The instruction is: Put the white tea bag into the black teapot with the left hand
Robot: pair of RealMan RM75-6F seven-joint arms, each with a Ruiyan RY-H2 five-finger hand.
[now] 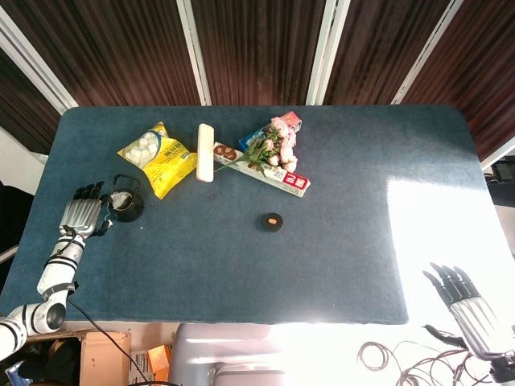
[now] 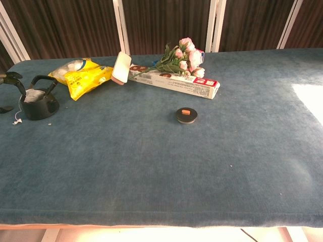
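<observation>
The white tea bag sits inside the open top of the black teapot, at the far left of the blue counter. Its thin string hangs down the left side of the pot, with a small tag at the end just above the counter.

The left hand is just to the left of the teapot. Its fingers are a little apart, and I cannot tell if they hold the string. The string comes very close to them.

Things could go wrong here. If the string is caught on a finger, moving the hand away may pull the tea bag back out. The hand is also so close that a bump could tip the pot or push it along.

The head view from above shows the whole left hand and its arm, and the right hand far off at the near right, past the counter edge, with its fingers spread and nothing in it. The chest view shows only dark bits of the left hand at the picture's edge and no right hand. But it shows the white bag in the pot and the string much better.
</observation>
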